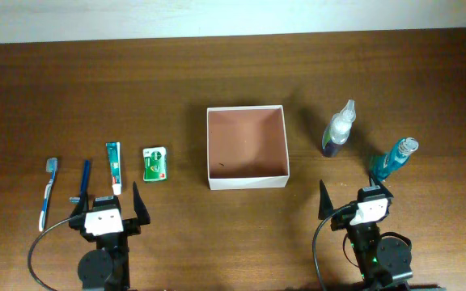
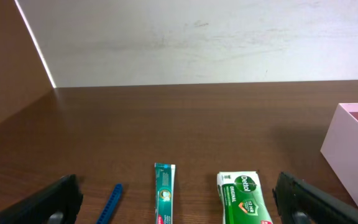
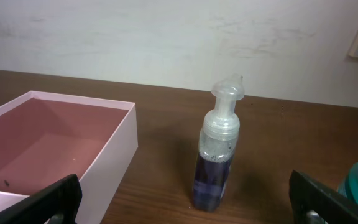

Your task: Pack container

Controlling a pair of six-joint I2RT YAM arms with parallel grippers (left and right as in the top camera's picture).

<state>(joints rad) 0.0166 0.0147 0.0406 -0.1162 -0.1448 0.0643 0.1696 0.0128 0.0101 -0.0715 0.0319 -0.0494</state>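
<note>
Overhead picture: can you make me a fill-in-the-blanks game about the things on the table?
The toothbrush lies farthest to the ___.
The Dettol packet is coloured ___.
The purple bottle and the blue bottle stand on the container's ___ side.
Missing words: left, green, right.

Table [image 1: 217, 73]: toothbrush [image 1: 48, 194], blue-handled item [image 1: 85, 176], toothpaste tube [image 1: 114, 166], Dettol soap [image 1: 155, 163] at 9 o'clock; foam pump bottle [image 1: 338, 129], blue bottle [image 1: 393, 158] at 3.

Black robot arms [image 1: 103, 263] at bottom corners: white wrist blocks [image 1: 103, 218], pointed black fingers [image 1: 139, 210], looped grey cables [image 1: 37, 245], one green light [image 1: 373, 260].
</note>
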